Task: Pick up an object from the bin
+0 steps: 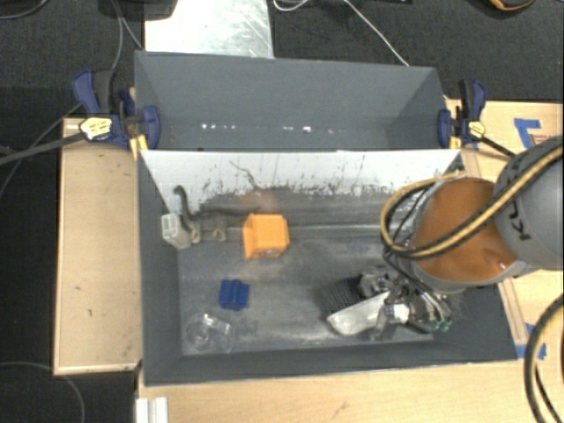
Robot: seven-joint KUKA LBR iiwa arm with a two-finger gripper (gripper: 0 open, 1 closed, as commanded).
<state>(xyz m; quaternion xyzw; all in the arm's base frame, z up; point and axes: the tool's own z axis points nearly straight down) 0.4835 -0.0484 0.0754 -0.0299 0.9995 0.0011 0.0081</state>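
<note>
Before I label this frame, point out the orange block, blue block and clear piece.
orange block point(264, 235), camera view, top face.
blue block point(233, 295), camera view, its middle.
clear piece point(208, 330), camera view, its middle.

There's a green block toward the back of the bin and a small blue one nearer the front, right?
Not quite: the camera view shows the block toward the back is orange, not green. The small blue one does lie nearer the front.
</note>
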